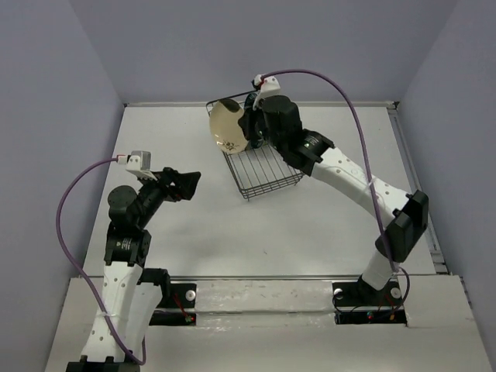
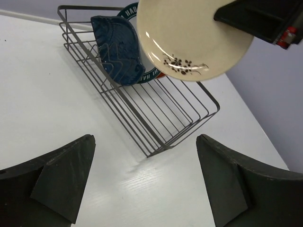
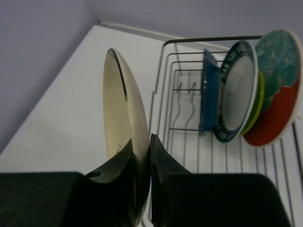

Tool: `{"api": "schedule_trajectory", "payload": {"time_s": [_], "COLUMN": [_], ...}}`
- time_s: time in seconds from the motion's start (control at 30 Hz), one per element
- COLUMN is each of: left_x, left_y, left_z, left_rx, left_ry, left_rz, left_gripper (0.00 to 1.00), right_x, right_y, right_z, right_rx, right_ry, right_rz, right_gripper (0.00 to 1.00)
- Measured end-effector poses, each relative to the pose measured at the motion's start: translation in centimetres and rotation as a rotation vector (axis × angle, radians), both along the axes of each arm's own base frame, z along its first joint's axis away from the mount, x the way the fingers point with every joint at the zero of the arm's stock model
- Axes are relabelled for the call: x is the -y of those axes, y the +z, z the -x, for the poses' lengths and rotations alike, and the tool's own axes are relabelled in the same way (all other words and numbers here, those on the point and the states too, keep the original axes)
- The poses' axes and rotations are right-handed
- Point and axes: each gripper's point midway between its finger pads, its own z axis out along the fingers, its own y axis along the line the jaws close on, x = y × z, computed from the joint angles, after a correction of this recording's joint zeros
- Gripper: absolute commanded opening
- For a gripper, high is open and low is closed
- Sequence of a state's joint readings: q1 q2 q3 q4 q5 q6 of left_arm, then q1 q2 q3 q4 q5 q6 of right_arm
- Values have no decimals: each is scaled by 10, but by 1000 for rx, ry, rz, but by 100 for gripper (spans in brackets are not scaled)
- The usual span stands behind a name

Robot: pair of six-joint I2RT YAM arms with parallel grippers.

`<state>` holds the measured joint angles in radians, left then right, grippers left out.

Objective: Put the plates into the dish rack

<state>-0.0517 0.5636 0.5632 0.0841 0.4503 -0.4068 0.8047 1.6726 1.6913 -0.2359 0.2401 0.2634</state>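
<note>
My right gripper (image 3: pixel 142 143) is shut on the rim of the cream plate with a black mark (image 3: pixel 122 109), holding it on edge in the air at the open end of the black wire dish rack (image 3: pixel 213 39). In the rack stand, in a row, the dark blue plate (image 3: pixel 209 94), the white plate with a teal lettered rim (image 3: pixel 236 90), the lime green plate (image 3: pixel 258 108) and the red-and-teal plate (image 3: pixel 277 90). In the top view the cream plate (image 1: pixel 230 126) hangs over the rack's (image 1: pixel 267 172) far left part. My left gripper (image 1: pixel 186 184) is open and empty, left of the rack.
The left wrist view shows the rack (image 2: pixel 124 100) ahead of my left fingers (image 2: pixel 66 175), with the cream plate (image 2: pixel 191 38) above it and the blue plate (image 2: pixel 116 49) behind. Grey walls close in the white table (image 1: pixel 232 232) at back and sides.
</note>
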Motion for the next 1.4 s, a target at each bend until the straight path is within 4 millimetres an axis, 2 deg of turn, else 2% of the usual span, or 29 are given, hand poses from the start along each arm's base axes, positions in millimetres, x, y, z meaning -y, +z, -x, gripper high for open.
{"api": "schedule_trajectory", "payload": {"time_s": [0.1,0.23,0.3,0.4,0.57,1.0,1.07,1.1,1.13,1.17,1.2,1.27,1.4], "left_x": [2,7,10,14,18,18,18,18,18,18,18,18,18], "left_y": [-3,-10,-12,-16,-18,-19,-19,-19,-19,-19,-19,-20,-23], "left_z": [-1,0,1,3,4,3,3,3,3,3,3,2,1], "left_rx": [-11,-35,-42,-55,-64,-66,-66,-66,-66,-66,-67,-70,-81], "left_ry": [-8,-29,-41,-58,-76,-73,-72,-71,-71,-70,-71,-70,-67], "left_rz": [-12,-22,-28,-35,-39,-41,-41,-42,-42,-42,-43,-43,-45], "left_gripper": [99,99,99,99,99,99,99,99,99,99,99,99,99], "right_x": [4,2,-1,-4,-8,-19,-22,-23,-24,-25,-26,-28,-33], "right_y": [-8,-27,-39,-61,-89,-141,-149,-157,-160,-166,-168,-169,-159], "right_z": [-35,-81,-99,-116,-131,-140,-141,-142,-142,-142,-142,-142,-141], "right_rx": [37,78,95,96,93,44,36,28,25,18,8,4,7], "right_ry": [-130,-273,-319,-358,-379,-354,-352,-351,-348,-339,-344,-331,-316], "right_rz": [102,253,319,403,487,547,547,550,551,557,540,534,498], "right_gripper": [7,7,7,7,7,7,14,30,39,57,64,71,71]}}
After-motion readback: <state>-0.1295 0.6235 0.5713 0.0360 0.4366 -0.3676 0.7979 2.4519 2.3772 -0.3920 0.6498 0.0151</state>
